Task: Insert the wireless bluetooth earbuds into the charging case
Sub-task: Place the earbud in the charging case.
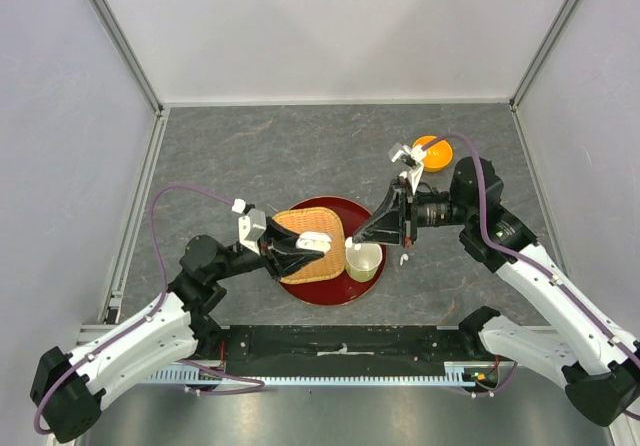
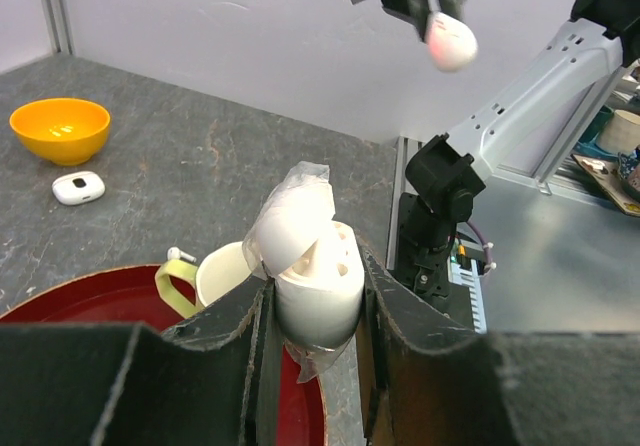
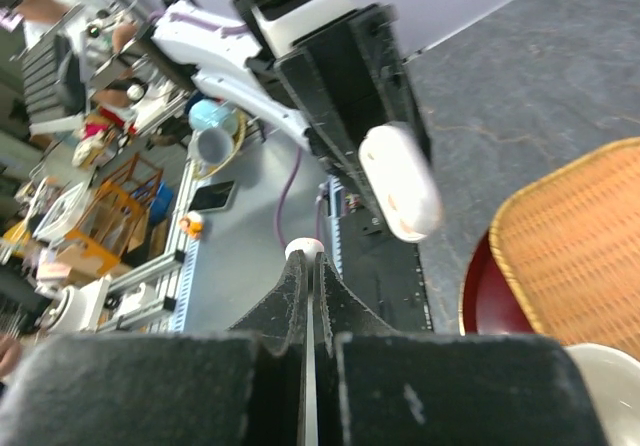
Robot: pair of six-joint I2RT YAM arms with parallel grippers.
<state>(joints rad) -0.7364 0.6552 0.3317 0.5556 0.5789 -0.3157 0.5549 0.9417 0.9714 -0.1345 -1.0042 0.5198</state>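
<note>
Earbud (image 3: 303, 251) is riding pinched between the pressed-together tips of the right pincer (image 1: 352, 239), hovering just right of and above the charging case (image 2: 315, 286). Left pincer (image 2: 312, 311) is clamping that case, lid hanging open, over the wicker basket (image 1: 303, 218); the bud's next move is looking like leftward and down into a socket.

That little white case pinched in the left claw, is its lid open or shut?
Open: the left wrist view shows the charging case with its lid hinged up and its inner sockets exposed.
</note>
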